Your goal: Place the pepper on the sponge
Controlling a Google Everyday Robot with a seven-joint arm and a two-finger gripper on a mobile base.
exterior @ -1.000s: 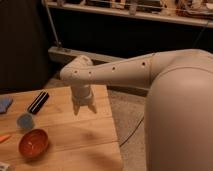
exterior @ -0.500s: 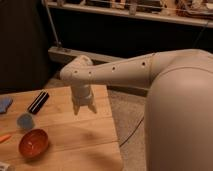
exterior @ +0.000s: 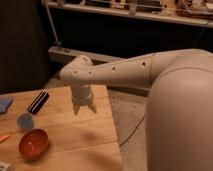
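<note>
My gripper (exterior: 84,109) hangs fingers-down over the right part of the wooden table (exterior: 75,145), open and holding nothing. A blue sponge (exterior: 4,104) lies at the table's far left edge, partly cut off by the frame. Below it, a thin orange piece (exterior: 3,138) pokes in from the left edge; it may be the pepper, but most of it is out of view. Both lie well to the left of the gripper.
A black bar-shaped object (exterior: 38,102) lies left of the gripper. A small blue-grey cup (exterior: 25,120) and an orange bowl (exterior: 34,143) sit nearer the front left. The table's right edge drops to carpet. My arm (exterior: 150,75) spans the right side.
</note>
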